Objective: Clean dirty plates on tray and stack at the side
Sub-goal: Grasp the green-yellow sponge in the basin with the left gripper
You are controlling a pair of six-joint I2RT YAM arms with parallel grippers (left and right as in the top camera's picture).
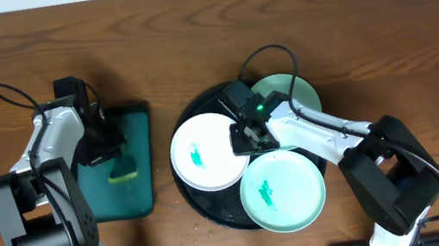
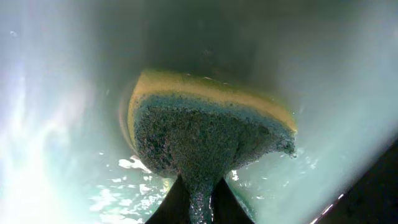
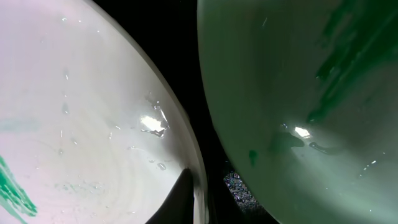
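Observation:
The round black tray [image 1: 205, 200] holds three plates. A white plate [image 1: 204, 153] with a green smear lies at its left. A pale mint plate [image 1: 282, 190] with a smear is at the front, and another mint plate [image 1: 292, 97] is at the back. My right gripper [image 1: 253, 138] is shut on the white plate's right rim. In the right wrist view one finger [image 3: 182, 198] lies on the white plate [image 3: 81, 124] beside the smeared mint plate [image 3: 298, 93]. My left gripper [image 1: 112, 154] is shut on a yellow-and-green sponge [image 2: 205, 124].
A rectangular dark-teal tray [image 1: 139, 131] lies left of the black tray, and the sponge [image 1: 125, 170] rests on it under the left gripper. Its wet surface [image 2: 56, 137] fills the left wrist view. Bare wooden table [image 1: 379, 21] surrounds both trays.

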